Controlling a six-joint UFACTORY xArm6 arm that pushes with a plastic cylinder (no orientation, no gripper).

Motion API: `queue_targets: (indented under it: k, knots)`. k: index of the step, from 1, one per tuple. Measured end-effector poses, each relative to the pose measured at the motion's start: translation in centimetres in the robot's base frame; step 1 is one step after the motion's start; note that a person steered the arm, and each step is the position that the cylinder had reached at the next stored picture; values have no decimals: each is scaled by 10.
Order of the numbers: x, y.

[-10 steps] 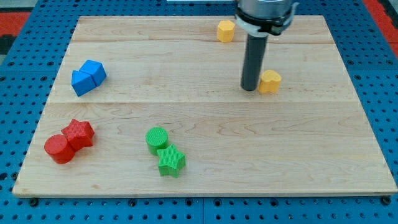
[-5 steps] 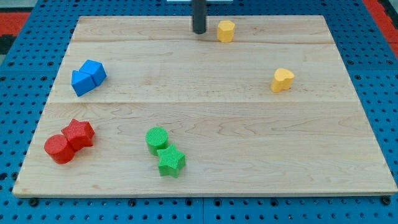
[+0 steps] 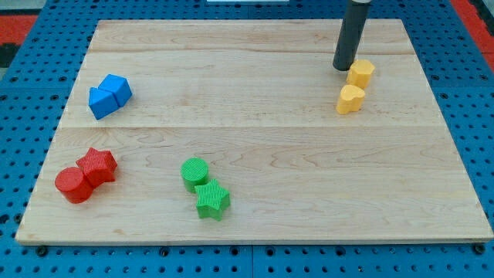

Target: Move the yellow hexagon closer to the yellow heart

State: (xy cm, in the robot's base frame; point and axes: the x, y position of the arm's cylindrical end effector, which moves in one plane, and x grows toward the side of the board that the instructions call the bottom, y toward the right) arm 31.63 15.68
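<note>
The yellow hexagon [image 3: 360, 73] sits at the view's upper right, right above the yellow heart [image 3: 350, 100], the two nearly touching. My tip [image 3: 343, 67] stands on the board just left of the hexagon, close against its left side. The dark rod rises from there out of the view's top.
Two blue blocks [image 3: 109, 96] lie joined at the view's left. A red cylinder [image 3: 72, 185] and a red star-like block [image 3: 98, 164] sit at the lower left. A green cylinder [image 3: 195, 173] and green star [image 3: 211, 200] sit at the lower middle. The wooden board [image 3: 255, 139] lies on a blue pegboard.
The yellow hexagon has moved from the top middle to the right and down, now beside the yellow heart. My tip moved right with it, from left of the hexagon's old place.
</note>
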Motion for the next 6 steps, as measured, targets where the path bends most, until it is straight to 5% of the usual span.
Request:
queue_targets:
  k: [6]
  knots:
    - [7, 61]
